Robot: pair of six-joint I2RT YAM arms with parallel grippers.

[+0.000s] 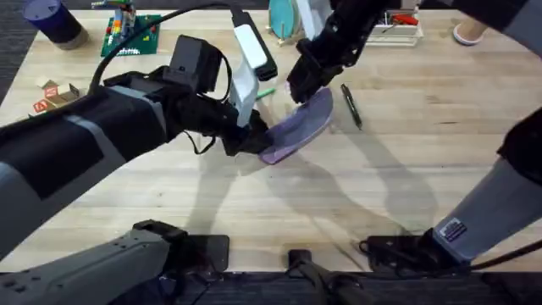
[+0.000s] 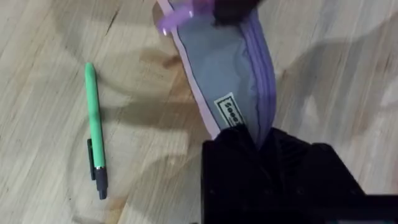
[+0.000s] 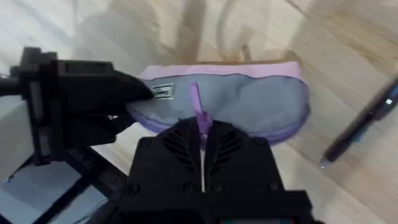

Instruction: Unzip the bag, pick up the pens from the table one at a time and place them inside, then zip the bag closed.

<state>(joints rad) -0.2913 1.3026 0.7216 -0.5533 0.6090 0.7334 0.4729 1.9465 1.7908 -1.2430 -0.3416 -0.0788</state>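
The step in hand looks like the unzipping: the bag (image 1: pixel 298 127) lies near the middle of the table (image 1: pixel 254 212), and both pens rest outside it on the wood, the green pen (image 2: pixel 94 127) just beside the bag on its far side and the black pen (image 1: pixel 351 106) close off its right end. The left gripper (image 2: pixel 258 140) has its jaws closed tight on the near-left end of the bag, the black fingers pinching the fabric where the zipper line meets the small sewn label (image 2: pixel 230 112), so that this end is anchored and a little lifted. The right gripper (image 3: pixel 202 127) reaches in from the far side over the other end; its jaws stand narrow, nearly together, around the purple zipper pull (image 3: pixel 198 106), which stands up between the fingertips in the right wrist view. The grey outer side shows along the bag's length, which does not tell whether the mouth is open, and how far the slider has gone along the track cannot be told. The next move probably calls for the right arm to draw the pull along the zipper line while the left keeps its end taut; a pull off that line would likely drag or twist the soft pouch, and the mouth must gape enough to take a pen
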